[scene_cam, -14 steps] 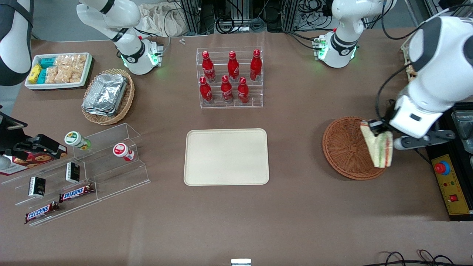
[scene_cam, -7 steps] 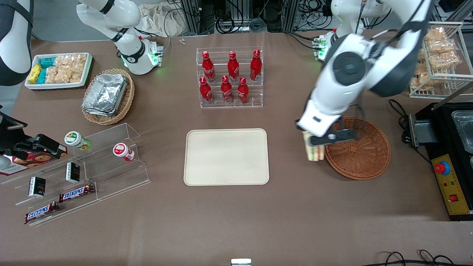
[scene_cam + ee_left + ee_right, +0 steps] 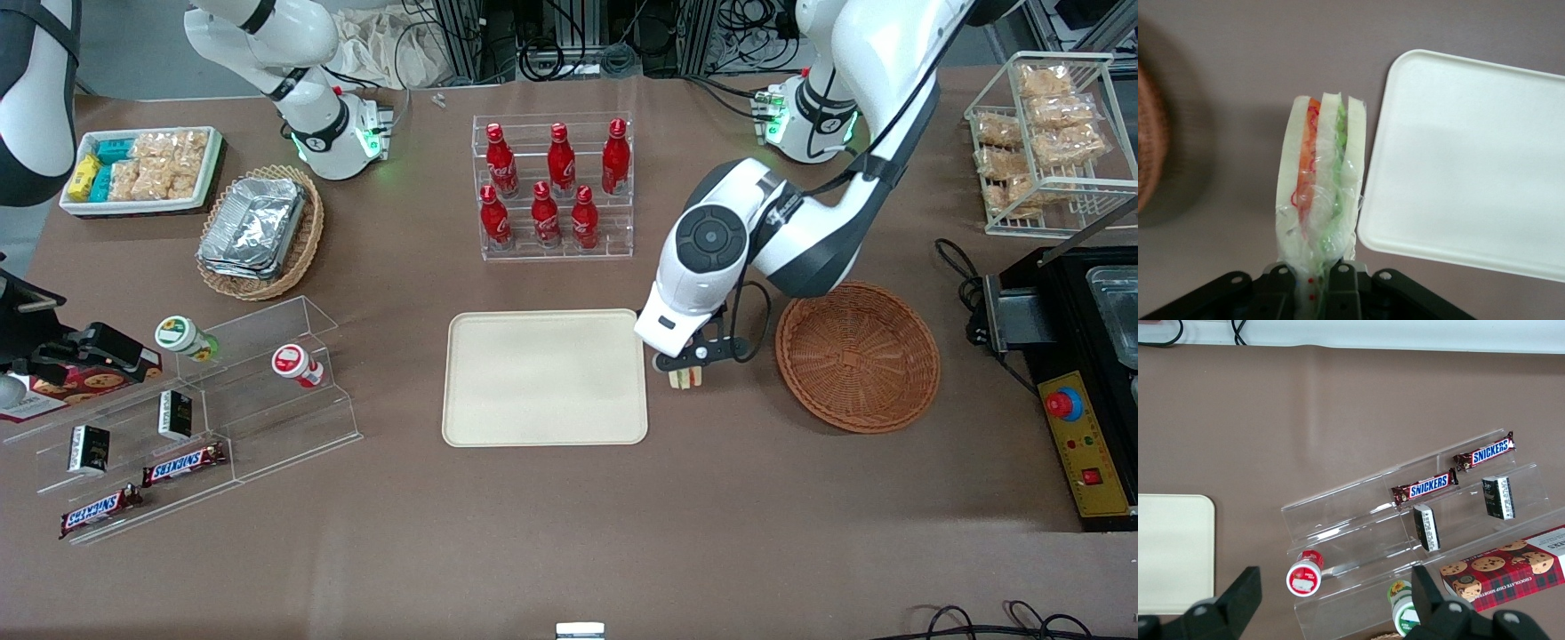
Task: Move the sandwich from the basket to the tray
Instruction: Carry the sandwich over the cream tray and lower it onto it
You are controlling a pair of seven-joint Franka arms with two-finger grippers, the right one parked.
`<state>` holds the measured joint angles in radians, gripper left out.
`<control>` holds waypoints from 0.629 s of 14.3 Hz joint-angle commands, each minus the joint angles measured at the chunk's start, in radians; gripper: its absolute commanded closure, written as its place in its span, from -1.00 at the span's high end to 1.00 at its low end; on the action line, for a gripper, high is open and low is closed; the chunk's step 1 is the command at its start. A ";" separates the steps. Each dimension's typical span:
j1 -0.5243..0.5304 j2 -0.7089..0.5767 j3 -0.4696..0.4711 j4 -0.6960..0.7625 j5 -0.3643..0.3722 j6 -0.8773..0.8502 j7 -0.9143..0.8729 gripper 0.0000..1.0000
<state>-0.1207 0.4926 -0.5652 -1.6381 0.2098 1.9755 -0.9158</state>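
My left gripper (image 3: 685, 364) hangs over bare table between the cream tray (image 3: 544, 418) and the round reddish-brown basket (image 3: 858, 356), shut on the sandwich (image 3: 685, 380). In the front view only the sandwich's lower tip shows under the hand. The left wrist view shows the clear-wrapped wedge (image 3: 1323, 180) standing on edge, pale bread with orange and green layers, pinched at its base by the gripper (image 3: 1313, 277). The tray's rounded corner (image 3: 1458, 160) lies just beside the sandwich. A slice of the basket (image 3: 1148, 147) shows at the picture's edge.
A clear rack of red bottles (image 3: 553, 188) stands farther from the front camera than the tray. Toward the parked arm's end are a foil-filled oval basket (image 3: 260, 231), a white snack tray (image 3: 142, 169) and an acrylic shelf (image 3: 196, 409). A wire snack rack (image 3: 1045, 142) and control box (image 3: 1085, 444) flank the working arm's end.
The left arm has carried the sandwich off the basket and across toward the tray, lowering it; the basket now lies uncovered and the sandwich is close to the tray's edge.
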 commanded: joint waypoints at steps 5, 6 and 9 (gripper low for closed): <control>-0.120 0.211 0.008 0.119 0.083 0.192 -0.069 -0.91; -0.125 0.240 0.008 0.144 0.109 0.194 -0.078 -0.91; -0.143 0.290 0.008 0.164 0.178 0.195 -0.078 -0.91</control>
<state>-0.2486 0.7336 -0.5632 -1.5286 0.3347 2.1757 -0.9754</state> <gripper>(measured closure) 0.846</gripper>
